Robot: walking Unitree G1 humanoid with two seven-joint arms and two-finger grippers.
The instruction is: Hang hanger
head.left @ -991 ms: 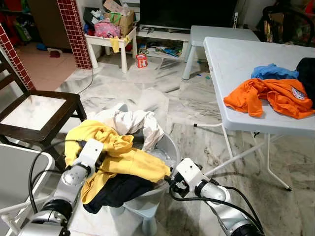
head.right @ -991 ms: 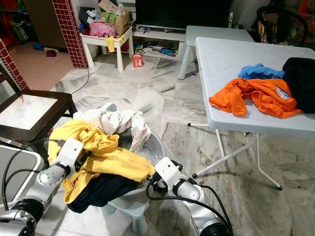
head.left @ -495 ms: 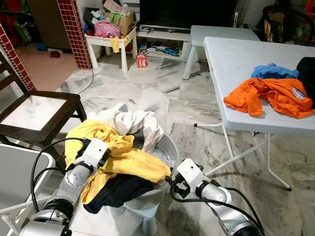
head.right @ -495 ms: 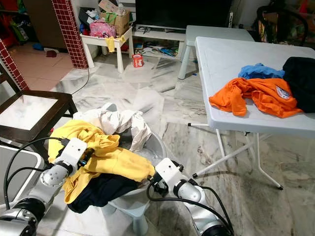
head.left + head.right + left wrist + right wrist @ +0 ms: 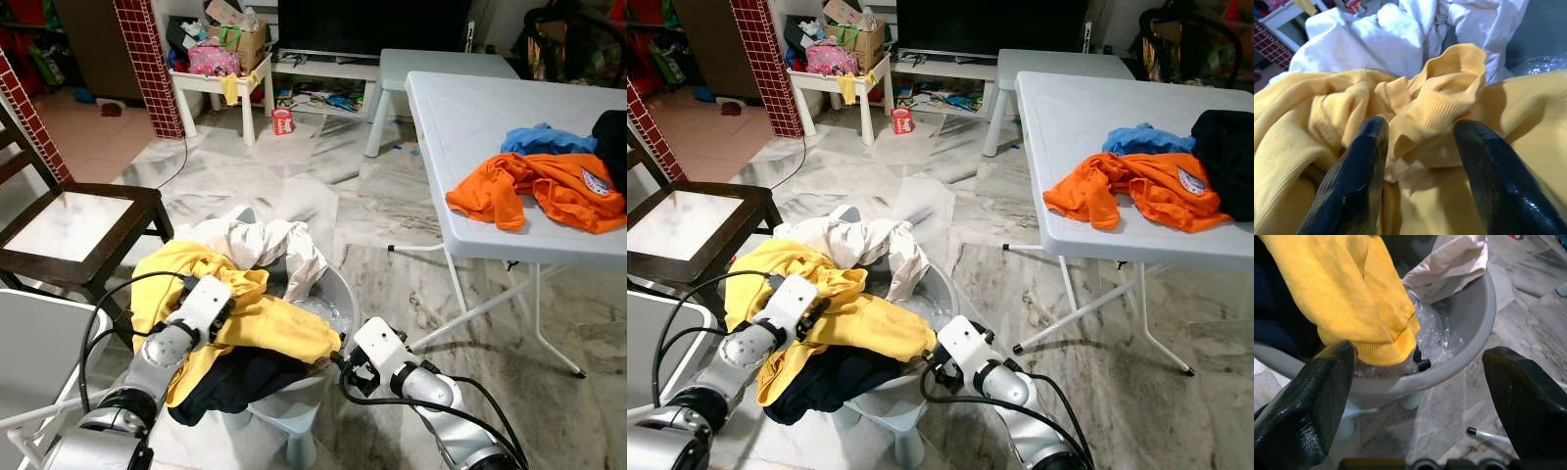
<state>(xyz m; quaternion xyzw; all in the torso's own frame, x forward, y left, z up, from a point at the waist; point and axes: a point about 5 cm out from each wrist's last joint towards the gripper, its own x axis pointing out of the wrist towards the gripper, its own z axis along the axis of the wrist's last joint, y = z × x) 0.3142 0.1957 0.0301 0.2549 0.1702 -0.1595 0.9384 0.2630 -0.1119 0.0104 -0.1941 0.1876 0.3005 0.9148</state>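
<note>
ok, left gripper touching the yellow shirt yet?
Touching. In the left wrist view the left gripper is open, both black fingers pressed into the yellow shirt, with a fold of fabric bunched between them, not clamped.

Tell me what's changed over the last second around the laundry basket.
The left gripper has pushed further in over the yellow garment, its open fingers now straddling a fold of the fabric without closing on it. The right gripper stays open beside the grey basket. The white cloth, the orange shirt and the folding table have not moved.
</note>
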